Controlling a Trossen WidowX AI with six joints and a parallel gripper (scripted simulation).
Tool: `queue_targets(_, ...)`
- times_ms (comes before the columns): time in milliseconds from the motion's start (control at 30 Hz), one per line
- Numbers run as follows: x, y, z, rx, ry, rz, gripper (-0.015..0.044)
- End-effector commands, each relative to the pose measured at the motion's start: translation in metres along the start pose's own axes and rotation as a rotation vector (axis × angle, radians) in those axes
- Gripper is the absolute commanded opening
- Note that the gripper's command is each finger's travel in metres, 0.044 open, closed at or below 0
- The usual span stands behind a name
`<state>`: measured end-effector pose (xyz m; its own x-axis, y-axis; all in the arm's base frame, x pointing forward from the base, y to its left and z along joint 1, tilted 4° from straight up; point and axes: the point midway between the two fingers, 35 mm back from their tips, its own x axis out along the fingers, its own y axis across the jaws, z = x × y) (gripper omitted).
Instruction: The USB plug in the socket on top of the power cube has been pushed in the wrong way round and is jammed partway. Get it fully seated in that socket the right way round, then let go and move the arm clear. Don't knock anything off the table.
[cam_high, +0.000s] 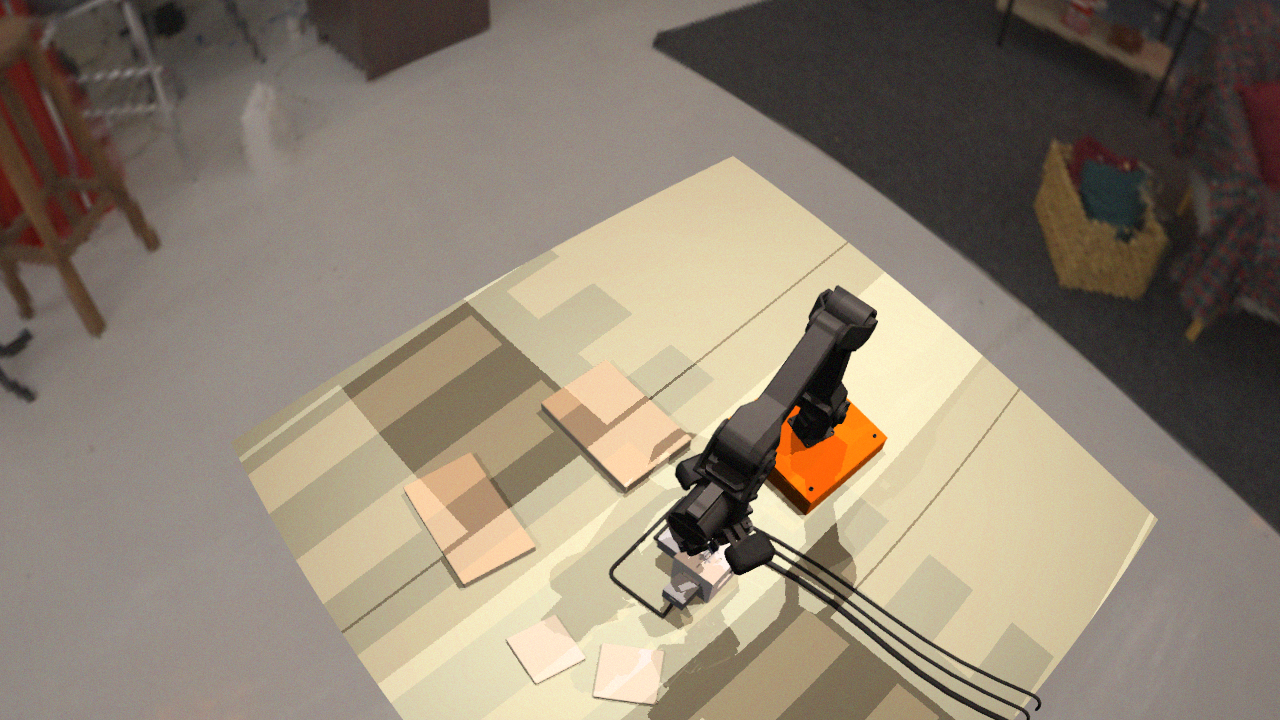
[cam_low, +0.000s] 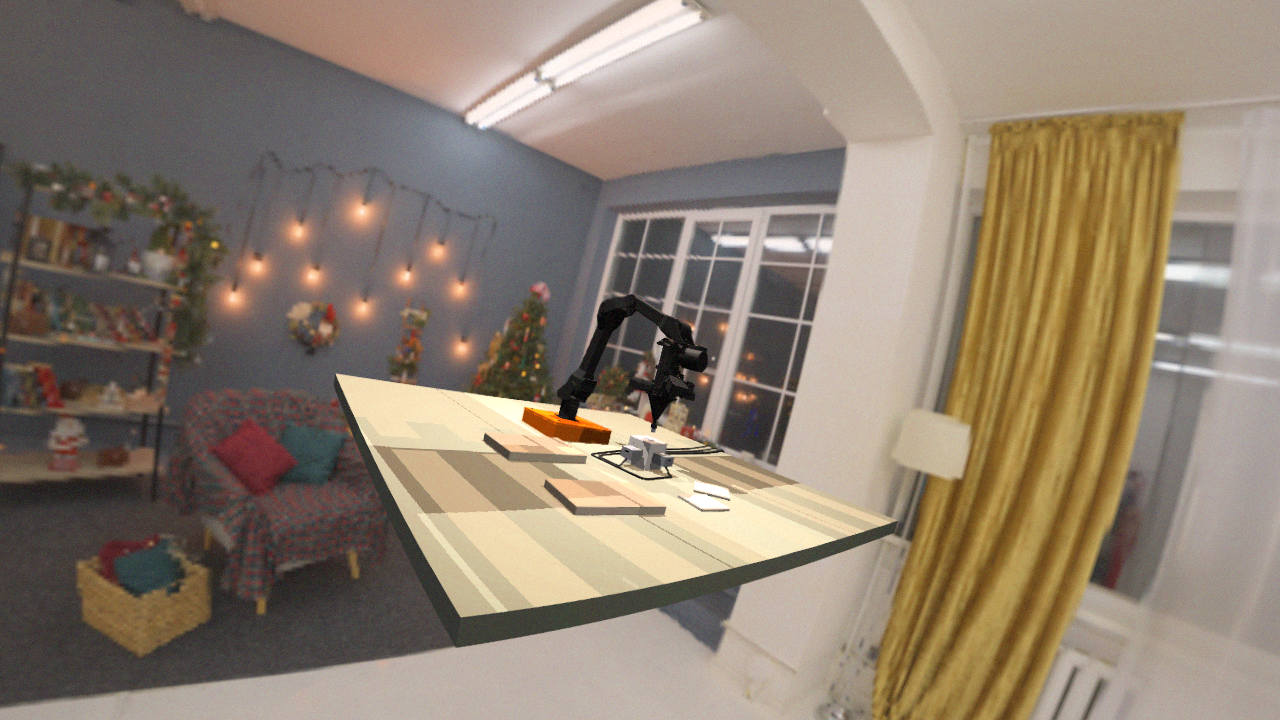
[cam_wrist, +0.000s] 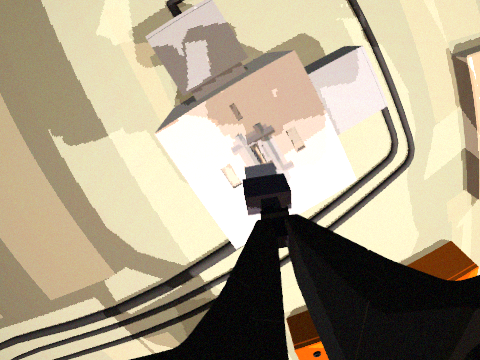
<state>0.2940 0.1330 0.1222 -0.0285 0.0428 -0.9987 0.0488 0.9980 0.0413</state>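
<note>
The power cube (cam_high: 713, 577) (cam_low: 642, 448) (cam_wrist: 205, 165) stands on the table, turned at an angle in the wrist view. My gripper (cam_low: 655, 424) (cam_wrist: 278, 230) is shut on the small dark USB plug (cam_wrist: 267, 192), which hangs over the cube's top. The top socket (cam_wrist: 258, 152), with a raised frame around it, shows just past the plug in the wrist view, so the plug appears to be out of it. The exact gap and which way round the plug is cannot be told. The top view has the fingertips hidden behind the arm.
Grey plugs sit in two sides of the cube, one (cam_high: 678, 591) (cam_wrist: 200, 50) and another (cam_wrist: 352, 92). Black cables (cam_high: 904, 626) (cam_wrist: 400, 115) run around it. Flat boards (cam_high: 469, 519) (cam_high: 617, 425) and small tiles (cam_high: 544, 649) (cam_high: 628, 673) lie nearby. The orange base (cam_high: 827, 465) (cam_low: 563, 424) is behind.
</note>
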Motion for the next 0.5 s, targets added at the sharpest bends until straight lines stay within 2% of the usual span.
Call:
queue_targets(0, 0.0001, 0.0000, 0.0001, -0.103, 0.000, 0.000, 0.0000)
queue_targets(467, 0.0001, 0.0000, 0.0001, -0.470, 0.000, 0.000, 0.0000)
